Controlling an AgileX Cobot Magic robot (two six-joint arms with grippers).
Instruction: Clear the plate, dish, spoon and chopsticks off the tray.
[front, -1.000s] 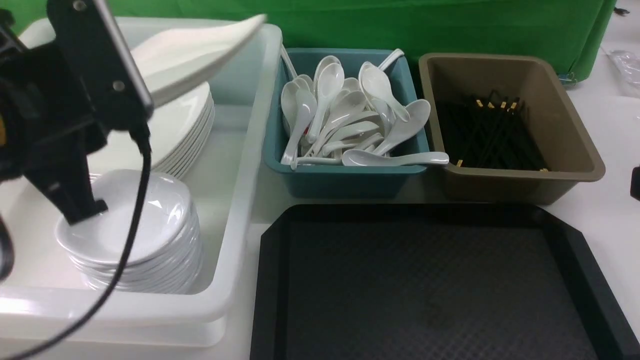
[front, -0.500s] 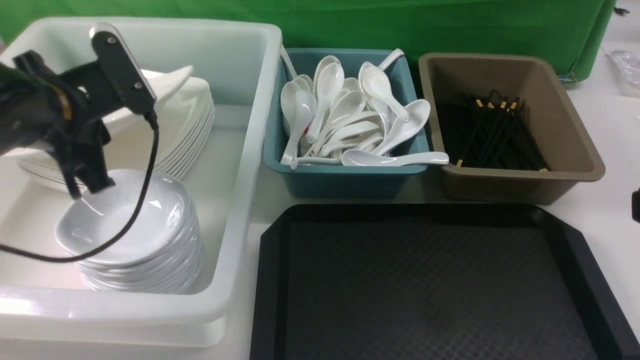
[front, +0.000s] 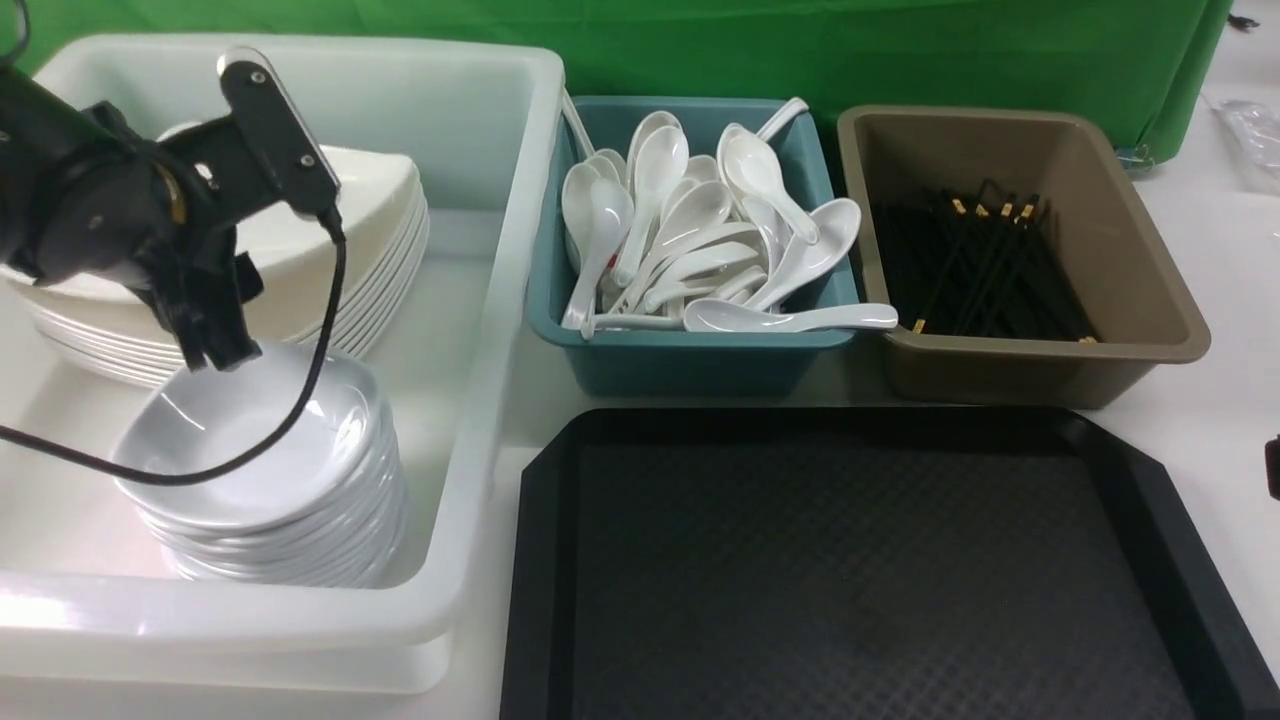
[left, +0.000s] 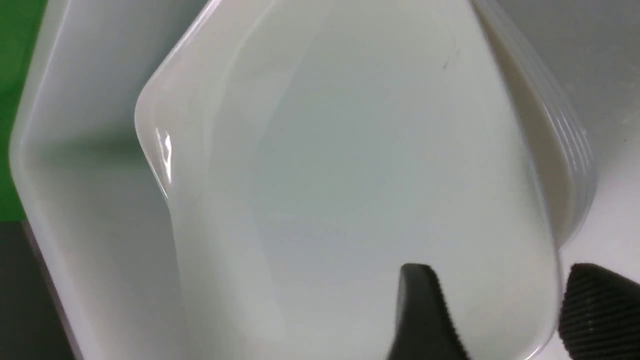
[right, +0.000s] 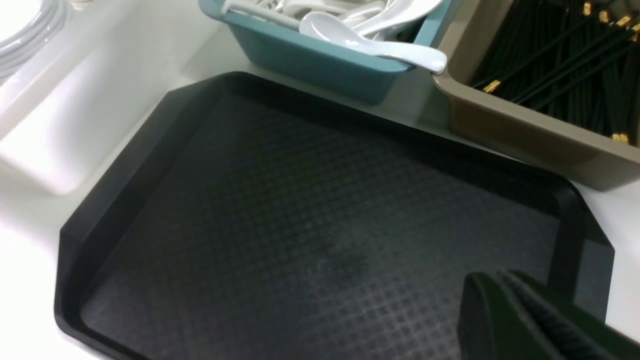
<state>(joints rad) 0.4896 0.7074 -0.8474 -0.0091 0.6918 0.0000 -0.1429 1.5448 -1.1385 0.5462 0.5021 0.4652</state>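
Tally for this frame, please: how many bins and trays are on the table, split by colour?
White bin, holding plates and dishes: 1
Teal bin, holding spoons: 1
Brown bin, holding chopsticks: 1
Black tray, nothing on it: 1
Total: 4

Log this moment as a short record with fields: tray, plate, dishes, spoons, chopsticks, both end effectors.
tray: black, nothing on it
plate: on top of the plate stack in the white bin
dishes: stacked in the white bin, in front of the plates
spoons: piled in the teal bin
chopsticks: in the brown bin
left end effector: open, straddling the plate's edge
right end effector: shut, empty, above the tray
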